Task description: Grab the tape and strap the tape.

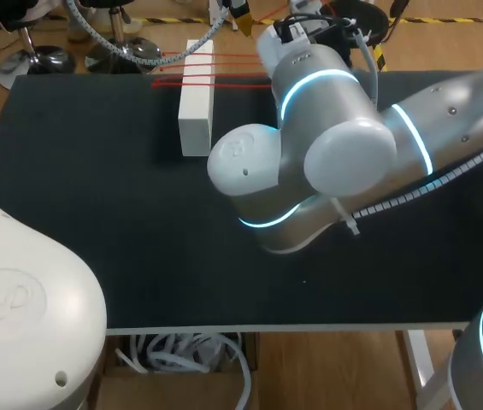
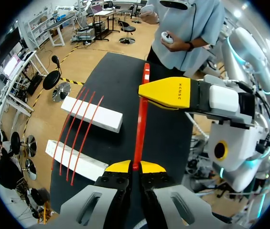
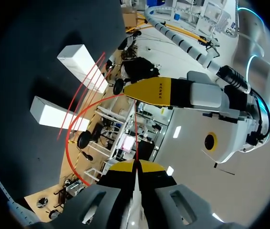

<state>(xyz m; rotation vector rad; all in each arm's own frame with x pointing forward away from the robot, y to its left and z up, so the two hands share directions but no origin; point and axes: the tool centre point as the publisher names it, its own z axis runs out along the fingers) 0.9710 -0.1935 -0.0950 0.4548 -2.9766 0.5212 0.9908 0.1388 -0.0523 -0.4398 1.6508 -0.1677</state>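
Above the matte black counter [image 1: 96, 213], a thin, flat red tape [image 2: 141, 119] is pinched by the left gripper [image 2: 135, 167] and right gripper [image 3: 135, 166], both closed tight on it, near two white rectangular blocks [image 2: 94, 113].

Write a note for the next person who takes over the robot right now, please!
Left gripper: shut on the thin red tape.
Right gripper: shut on the same tape, which is stretched between the two.
Two white rectangular blocks lie apart on the black table.
Done: four red tape strips already span both blocks.
Left: probably strap this held tape across the blocks too.
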